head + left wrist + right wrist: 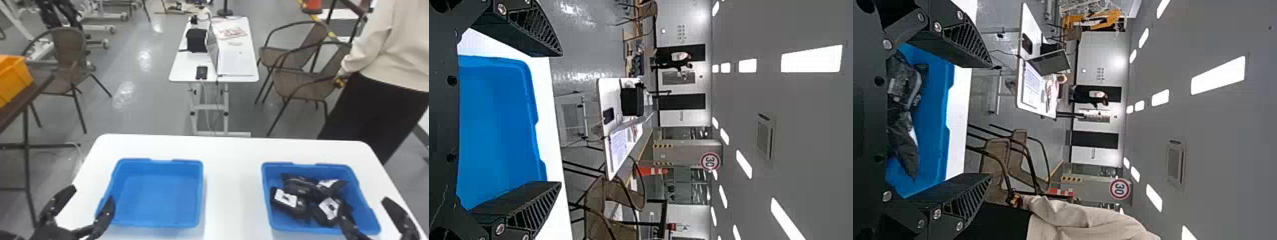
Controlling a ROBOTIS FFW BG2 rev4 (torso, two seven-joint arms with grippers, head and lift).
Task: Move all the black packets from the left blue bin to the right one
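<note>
One white table (233,153) bears two blue bins: left bin (156,199), right bin (352,180). At least four black packets (300,185) fill the right one. The left gripper (93,195) and right gripper (363,208) gape wide. The head view shows one orange crate (14,79); the left wrist view, ceiling lights (811,59).

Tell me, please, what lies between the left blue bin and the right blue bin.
A strip of the white tabletop lies between the left blue bin and the right blue bin, as the head view shows.

Black packets (298,186), blue bins (159,201), white table (233,178)
</note>
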